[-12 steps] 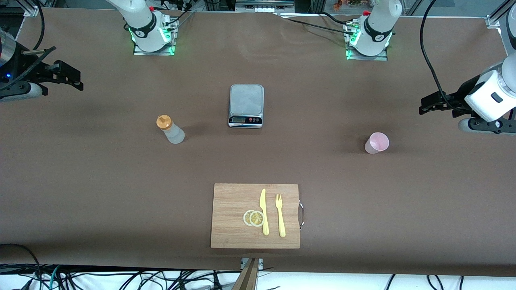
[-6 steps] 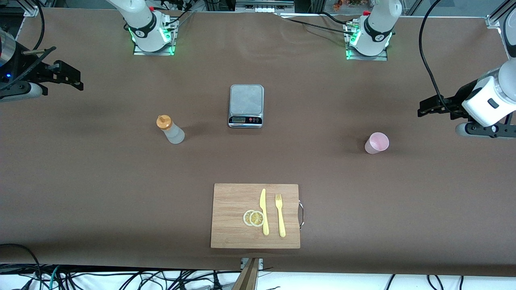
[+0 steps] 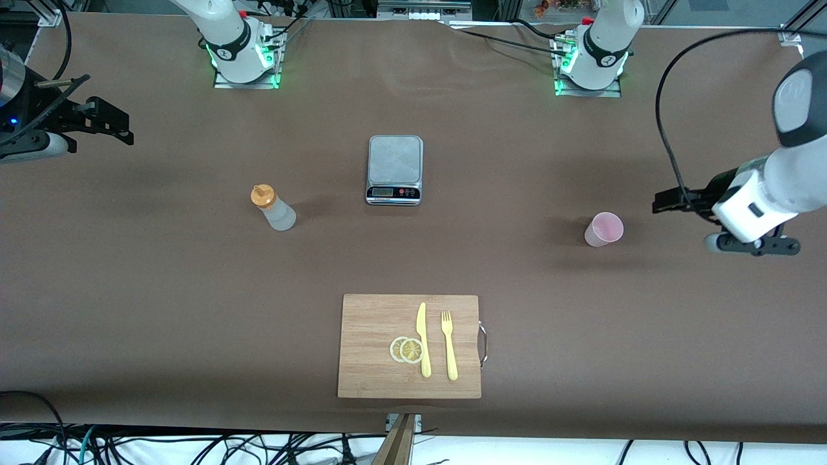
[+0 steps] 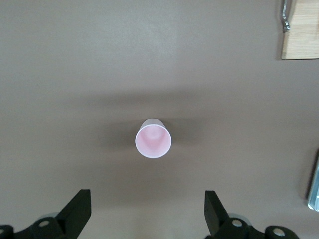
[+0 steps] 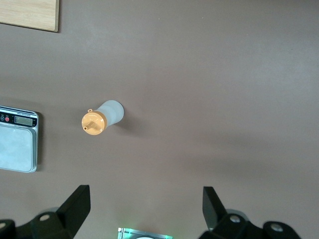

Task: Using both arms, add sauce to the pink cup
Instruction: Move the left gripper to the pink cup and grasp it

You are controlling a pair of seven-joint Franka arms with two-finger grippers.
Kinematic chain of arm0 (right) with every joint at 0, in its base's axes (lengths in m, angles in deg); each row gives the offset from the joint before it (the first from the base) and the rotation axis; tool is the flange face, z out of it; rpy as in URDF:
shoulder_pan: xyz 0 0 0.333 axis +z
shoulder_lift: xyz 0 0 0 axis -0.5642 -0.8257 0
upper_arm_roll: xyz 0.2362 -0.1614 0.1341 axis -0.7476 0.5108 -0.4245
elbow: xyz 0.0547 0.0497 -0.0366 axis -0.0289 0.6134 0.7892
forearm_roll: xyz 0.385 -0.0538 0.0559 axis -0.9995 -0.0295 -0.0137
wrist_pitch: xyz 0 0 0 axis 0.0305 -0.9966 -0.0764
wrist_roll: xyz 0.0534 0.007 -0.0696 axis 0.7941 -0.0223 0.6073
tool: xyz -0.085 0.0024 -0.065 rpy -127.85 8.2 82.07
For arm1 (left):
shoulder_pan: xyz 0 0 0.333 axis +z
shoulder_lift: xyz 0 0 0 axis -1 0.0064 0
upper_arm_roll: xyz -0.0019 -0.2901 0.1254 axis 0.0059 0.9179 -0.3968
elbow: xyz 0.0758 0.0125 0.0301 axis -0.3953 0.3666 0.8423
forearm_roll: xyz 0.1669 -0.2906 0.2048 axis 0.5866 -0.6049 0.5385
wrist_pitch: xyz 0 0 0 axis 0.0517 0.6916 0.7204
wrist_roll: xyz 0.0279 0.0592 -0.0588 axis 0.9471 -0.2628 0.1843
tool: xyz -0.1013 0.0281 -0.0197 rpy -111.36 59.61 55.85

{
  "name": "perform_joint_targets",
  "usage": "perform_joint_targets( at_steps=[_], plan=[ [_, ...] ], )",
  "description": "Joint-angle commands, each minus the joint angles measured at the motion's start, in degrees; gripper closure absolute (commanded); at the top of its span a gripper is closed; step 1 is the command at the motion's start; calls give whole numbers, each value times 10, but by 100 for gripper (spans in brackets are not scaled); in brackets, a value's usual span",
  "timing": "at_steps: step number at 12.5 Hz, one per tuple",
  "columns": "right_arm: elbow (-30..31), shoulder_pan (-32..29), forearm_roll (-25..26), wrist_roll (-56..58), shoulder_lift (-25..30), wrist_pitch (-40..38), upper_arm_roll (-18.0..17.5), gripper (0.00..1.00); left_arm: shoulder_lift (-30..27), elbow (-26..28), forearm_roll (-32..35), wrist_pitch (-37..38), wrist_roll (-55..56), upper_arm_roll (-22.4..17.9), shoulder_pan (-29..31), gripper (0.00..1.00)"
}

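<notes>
The pink cup (image 3: 604, 229) stands upright and empty on the brown table toward the left arm's end. My left gripper (image 3: 660, 201) hovers open beside it, a short way off; in the left wrist view the pink cup (image 4: 153, 138) lies ahead of the spread left gripper (image 4: 147, 211). The sauce bottle (image 3: 272, 208), whitish with an orange cap, stands toward the right arm's end. My right gripper (image 3: 123, 132) waits open over the table edge, well away from it. The right wrist view shows the sauce bottle (image 5: 102, 118) ahead of the open right gripper (image 5: 145, 204).
A grey kitchen scale (image 3: 395, 169) sits mid-table between bottle and cup. Nearer the front camera lies a wooden cutting board (image 3: 368, 323) with lemon slices (image 3: 407, 350), a yellow knife (image 3: 423, 339) and a fork (image 3: 449, 345). Two green-lit bases (image 3: 245, 61) stand at the table's back edge.
The left arm has swung its gripper in over the table toward the pink cup. The right arm, the cup and the bottle have not moved.
</notes>
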Motion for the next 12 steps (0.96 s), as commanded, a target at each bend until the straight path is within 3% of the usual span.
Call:
perform_joint_targets(
  at_steps=[1, 8, 12],
  plan=[
    [-1, 0, 5, -10, 5, -8, -1, 0, 25, 35, 7, -54, -5, 2, 7, 0],
    [-1, 0, 5, -10, 5, -8, 0, 0, -3, 219, 10, -226, -31, -15, 2, 0],
    [-1, 0, 5, -10, 5, -7, 0, 0, -14, 293, 10, -305, -47, -26, 0, 0]
  ],
)
